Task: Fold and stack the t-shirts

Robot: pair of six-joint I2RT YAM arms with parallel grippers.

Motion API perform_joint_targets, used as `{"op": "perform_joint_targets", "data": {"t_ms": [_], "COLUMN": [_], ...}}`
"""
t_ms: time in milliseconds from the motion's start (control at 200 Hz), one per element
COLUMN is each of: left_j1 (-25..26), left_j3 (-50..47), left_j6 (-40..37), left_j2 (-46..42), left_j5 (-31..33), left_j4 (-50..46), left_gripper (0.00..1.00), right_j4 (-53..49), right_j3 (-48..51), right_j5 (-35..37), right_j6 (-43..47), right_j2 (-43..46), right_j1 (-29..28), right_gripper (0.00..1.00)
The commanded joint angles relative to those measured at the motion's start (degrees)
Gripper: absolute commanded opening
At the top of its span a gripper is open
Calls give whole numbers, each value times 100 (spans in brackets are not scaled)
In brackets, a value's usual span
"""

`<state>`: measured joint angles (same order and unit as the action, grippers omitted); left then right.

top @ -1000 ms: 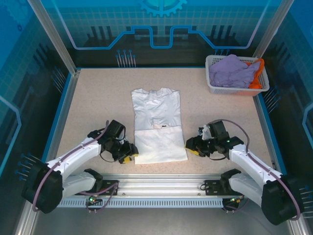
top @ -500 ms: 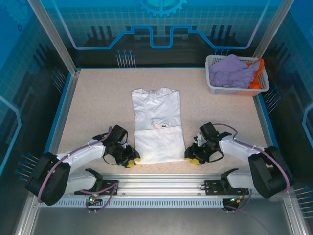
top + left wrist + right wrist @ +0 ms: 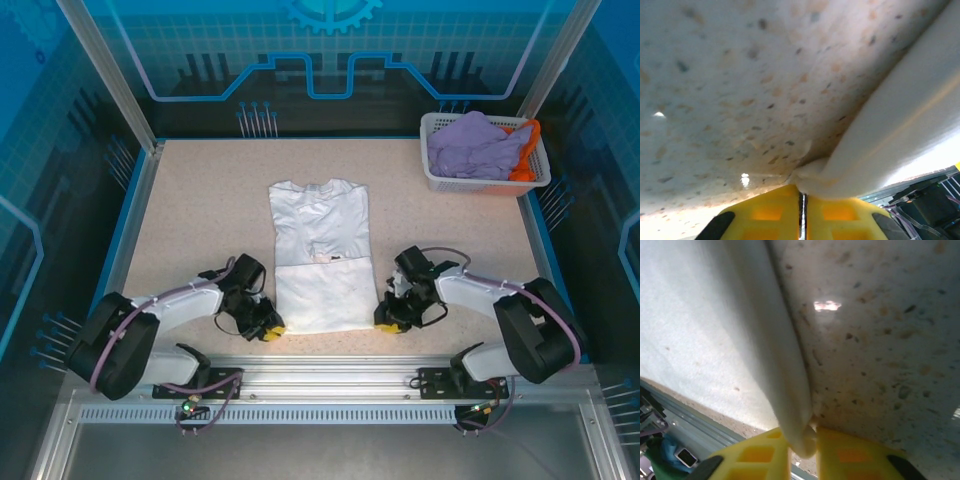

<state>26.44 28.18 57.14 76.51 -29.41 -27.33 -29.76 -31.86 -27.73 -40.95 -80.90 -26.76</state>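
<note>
left gripper [image 3: 802, 199]: clamped, white shirt [image 3: 322, 235] corner between jaws | right gripper [image 3: 808, 440]: clamped on opposite corner | progress: part-folded; purple shirts [image 3: 472, 145], orange shirt [image 3: 531, 133] wait in basket [image 3: 436, 181], far beyond jaws

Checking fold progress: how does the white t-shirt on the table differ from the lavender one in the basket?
The white cloth t-shirt lies flat, partly folded, on the speckled table; the lavender cloth t-shirt is bunched in the white plastic lattice basket. The left gripper and right gripper pinch the white one's near corners; no gripper touches the lavender one. Both are soft cloth.
</note>
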Motion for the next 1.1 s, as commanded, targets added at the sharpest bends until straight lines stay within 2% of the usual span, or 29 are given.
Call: {"op": "perform_joint_targets", "data": {"t_ms": [0, 25, 100, 245, 475, 755, 870, 980, 1095], "left_j1": [31, 37, 52, 582, 1242, 1257, 1035, 381, -276], "left_j3": [168, 213, 442, 1051, 613, 434, 783, 1459, 2398], "left_j6": [-175, -215, -408, -900, -314, 51, -110, -488, -848], "left_j2": [217, 228, 249, 239, -645, -1856, -1883, -1699, -1219], "left_j5": [499, 520, 648, 1104, 667, -34, -202, -382, -469], "left_j4": [-198, -265, -662, -1834, -2213, -2522, -2789, -3127, -3351], "left_gripper": [3, 0, 0, 0, 0, 0, 0, 0, 0], "right_j4": [134, 85, -98, -400, -708, -1493, -1979, -2337, -2506], "right_j3": [-194, -211, -246, -52, 671, 773, 340, -379, -1270], "right_j5": [217, 269, 404, 433, 371, 151, 316, 360, 318], "right_j6": [100, 112, 163, 178, -419, -1116, -1032, -752, -461], "right_j2": [-116, -82, 74, 396, 1476, 3207, 3386, 3124, 2548], "right_j1": [-119, -119, -119, -219, -1023, -1285, -1247, -975, -403], "right_gripper": [9, 7, 0, 0, 0, 0, 0, 0, 0]}}
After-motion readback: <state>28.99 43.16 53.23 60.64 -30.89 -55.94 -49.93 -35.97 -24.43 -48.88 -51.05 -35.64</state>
